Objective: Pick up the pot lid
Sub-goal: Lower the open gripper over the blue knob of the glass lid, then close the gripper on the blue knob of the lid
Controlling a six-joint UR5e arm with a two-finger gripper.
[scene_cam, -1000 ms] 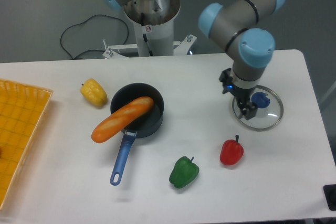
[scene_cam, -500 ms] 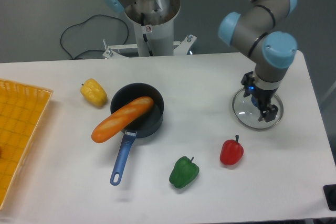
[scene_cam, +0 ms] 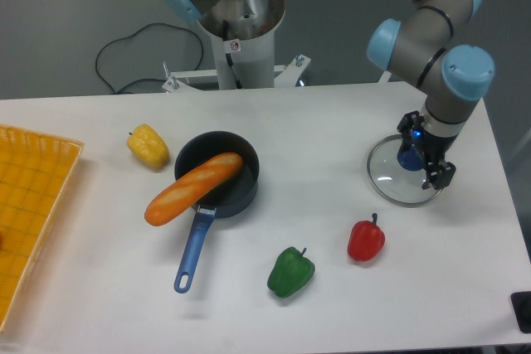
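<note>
Hanging over the pot lid [scene_cam: 383,180], the end effector [scene_cam: 425,150] has its fingers spread, partly hiding the blue knob [scene_cam: 410,157]; contact is unclear. The lid lies on the table [scene_cam: 307,155], near a red pepper [scene_cam: 366,241]. Farther out, a baguette [scene_cam: 195,188] hides part of the black pan [scene_cam: 189,152]. The picture's top edge cuts off the arm [scene_cam: 419,14].

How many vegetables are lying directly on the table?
3: a yellow one left of the black pan in the picture, a green one near the front, a red one right of that.
</note>
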